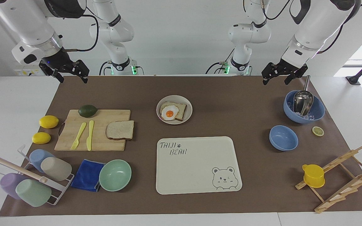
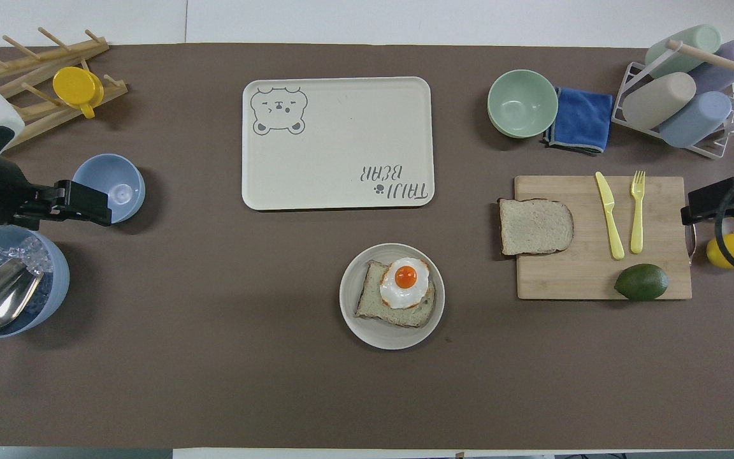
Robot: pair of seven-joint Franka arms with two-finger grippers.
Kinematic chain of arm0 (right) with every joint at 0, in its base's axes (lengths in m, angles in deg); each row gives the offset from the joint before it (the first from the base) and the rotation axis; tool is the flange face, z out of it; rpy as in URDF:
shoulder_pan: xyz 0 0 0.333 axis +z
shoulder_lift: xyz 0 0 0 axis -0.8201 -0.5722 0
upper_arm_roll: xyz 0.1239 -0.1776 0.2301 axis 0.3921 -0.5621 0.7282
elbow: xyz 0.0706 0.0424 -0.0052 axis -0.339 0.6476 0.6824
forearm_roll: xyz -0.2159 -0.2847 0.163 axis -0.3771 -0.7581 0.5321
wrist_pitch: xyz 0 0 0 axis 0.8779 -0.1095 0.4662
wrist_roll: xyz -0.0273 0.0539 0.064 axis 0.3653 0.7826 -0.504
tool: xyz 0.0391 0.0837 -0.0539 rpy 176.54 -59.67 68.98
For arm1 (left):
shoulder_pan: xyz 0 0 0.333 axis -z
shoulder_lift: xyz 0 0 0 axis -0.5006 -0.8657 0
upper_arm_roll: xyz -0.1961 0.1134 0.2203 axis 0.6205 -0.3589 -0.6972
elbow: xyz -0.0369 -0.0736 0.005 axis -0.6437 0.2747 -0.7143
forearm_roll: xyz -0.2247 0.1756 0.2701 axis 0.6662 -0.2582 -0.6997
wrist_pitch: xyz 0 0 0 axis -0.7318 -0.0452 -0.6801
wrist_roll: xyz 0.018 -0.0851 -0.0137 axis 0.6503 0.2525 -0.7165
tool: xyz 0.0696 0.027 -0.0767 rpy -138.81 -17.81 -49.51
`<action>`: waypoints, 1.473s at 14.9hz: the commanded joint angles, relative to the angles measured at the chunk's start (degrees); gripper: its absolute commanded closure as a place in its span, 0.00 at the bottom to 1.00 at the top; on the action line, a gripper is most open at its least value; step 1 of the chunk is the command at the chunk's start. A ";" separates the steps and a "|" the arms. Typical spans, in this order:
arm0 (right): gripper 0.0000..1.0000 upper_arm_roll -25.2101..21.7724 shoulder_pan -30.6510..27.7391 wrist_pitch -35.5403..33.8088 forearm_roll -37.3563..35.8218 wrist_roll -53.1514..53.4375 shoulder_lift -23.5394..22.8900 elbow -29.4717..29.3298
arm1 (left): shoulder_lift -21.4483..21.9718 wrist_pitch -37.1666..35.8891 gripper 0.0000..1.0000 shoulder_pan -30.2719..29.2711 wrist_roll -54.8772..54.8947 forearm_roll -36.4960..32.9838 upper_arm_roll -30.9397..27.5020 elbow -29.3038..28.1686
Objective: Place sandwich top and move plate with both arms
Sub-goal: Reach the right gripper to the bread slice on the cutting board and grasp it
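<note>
The sandwich top (image 1: 120, 130) (image 2: 536, 226), a brown speckled bread slice, lies flat on the end of a wooden cutting board (image 1: 105, 142) (image 2: 596, 280) toward the table's middle. The small cream plate (image 1: 174, 98) (image 2: 351, 299) sits mid-table and carries a bread slice with a fried egg (image 1: 169, 113) (image 2: 405, 284). My right gripper (image 1: 72, 78) (image 2: 692, 210) hangs open in the air over the right arm's end of the board. My left gripper (image 1: 276, 81) (image 2: 96, 204) hangs open above the two blue bowls. Both hold nothing.
The bear tray (image 1: 196, 163) (image 2: 335, 146) lies farther out than the plate. The board holds a knife, a fork and an avocado (image 1: 87, 110), with two lemons (image 1: 49, 121) beside it. Mint bowl (image 1: 115, 175), blue cloth, cup rack, ice bowl with scoop (image 1: 303, 108), small blue bowl (image 1: 283, 138) and wooden rack stand around.
</note>
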 commanded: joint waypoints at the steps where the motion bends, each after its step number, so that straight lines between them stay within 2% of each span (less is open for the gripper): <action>1: 0.00 0.37 -0.31 0.44 0.36 -0.08 -0.77 -0.99 | 0.20 0.93 0.00 -0.92 0.51 0.64 0.64 -0.06; 12: 0.00 0.46 -0.23 2.37 0.80 1.33 0.55 0.41 | 0.20 0.93 0.00 -1.09 0.60 0.64 0.55 -0.15; 13: 0.00 0.72 0.82 4.55 -0.86 1.41 0.72 1.89 | 0.20 1.01 0.00 -1.09 0.51 0.64 0.55 -0.15; 15: 0.00 0.90 9.22 8.95 -13.20 4.21 0.12 5.32 | 0.20 1.19 0.00 -0.92 0.51 0.64 0.55 -0.15; 16: 0.00 0.90 12.14 10.53 -17.35 8.75 -1.63 6.99 | 0.20 1.28 0.00 -0.74 0.42 0.64 0.55 -0.15; 17: 0.00 0.99 14.17 11.07 -18.53 12.63 -4.87 6.83 | 0.20 1.37 0.00 -0.57 0.34 0.56 0.47 -0.15; 19: 0.00 1.16 19.18 11.86 -26.50 17.48 -10.77 6.48 | 0.20 1.37 0.00 -0.56 0.51 0.55 0.47 -0.24; 22: 0.00 1.25 19.28 16.43 -26.54 25.73 -16.84 6.92 | 0.29 1.37 0.00 -1.00 0.60 0.55 0.47 -0.68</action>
